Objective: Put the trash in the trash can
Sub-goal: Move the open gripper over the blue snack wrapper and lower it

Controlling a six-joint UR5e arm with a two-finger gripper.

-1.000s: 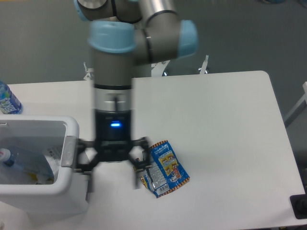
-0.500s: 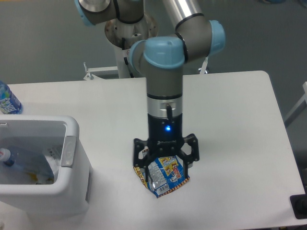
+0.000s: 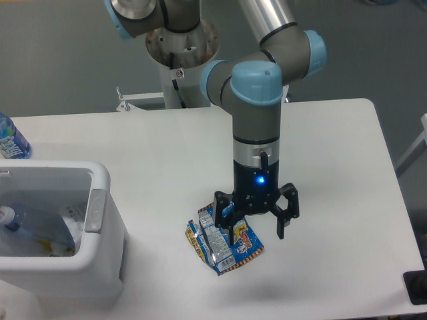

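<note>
The crumpled blue foil wrapper [image 3: 217, 243] with yellow-red print lies on the white table near the front middle. My gripper [image 3: 257, 225] is open, pointing down at a slant, over the wrapper's right edge; one finger stands over the wrapper, the other over bare table to its right. The white trash can [image 3: 100, 193] stands at the front left with a grey handle strip on its rim. A crushed clear plastic bottle [image 3: 33, 227] lies inside it.
An uncrushed bottle with a blue label [image 3: 10, 139] stands at the far left table edge behind the can. The arm's base post [image 3: 180, 47] is behind the table at the back middle. The table's right edge lies near a dark floor.
My gripper has swept right, from beside the trash can, across the wrapper, to the wrapper's right edge. It stays open. The wrapper has not moved.
</note>
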